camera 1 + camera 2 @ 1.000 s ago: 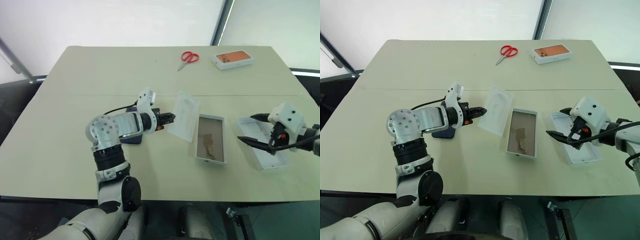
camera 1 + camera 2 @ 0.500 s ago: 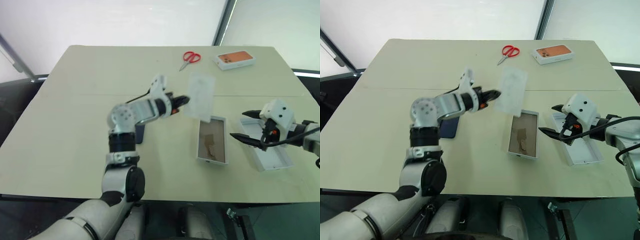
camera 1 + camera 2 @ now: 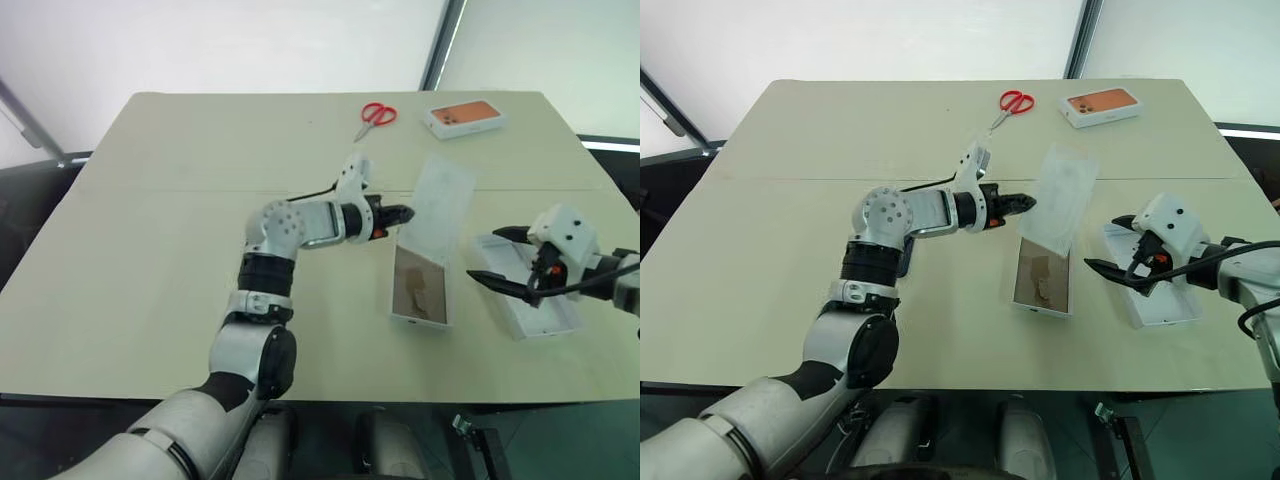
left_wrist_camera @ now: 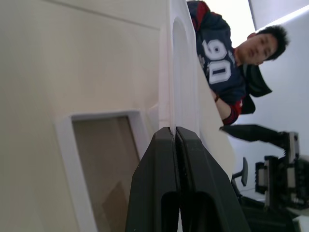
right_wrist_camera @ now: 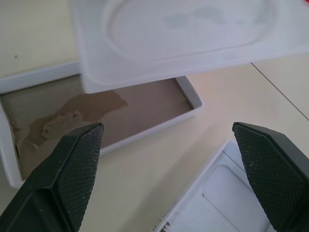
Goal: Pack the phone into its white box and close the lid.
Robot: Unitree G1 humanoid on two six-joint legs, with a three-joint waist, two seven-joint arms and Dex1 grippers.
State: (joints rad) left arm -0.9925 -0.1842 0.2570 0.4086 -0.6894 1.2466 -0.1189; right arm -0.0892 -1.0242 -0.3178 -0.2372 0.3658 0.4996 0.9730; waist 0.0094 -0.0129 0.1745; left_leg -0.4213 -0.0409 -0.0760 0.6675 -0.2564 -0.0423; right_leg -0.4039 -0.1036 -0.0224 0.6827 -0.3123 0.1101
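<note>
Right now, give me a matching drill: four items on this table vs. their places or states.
Items:
1. white insert
2. white box
3. scissors
4. right claw

States:
A. open, over the lid
B. lying at the table's far edge
C. pinched in the left claw, lifted
D. on the table, brown floor bare

Pairs: 1-C, 2-D, 3-B, 4-A

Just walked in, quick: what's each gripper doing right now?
Left gripper: shut on the white insert, held above the white box.
Right gripper: open, holding nothing.
</note>
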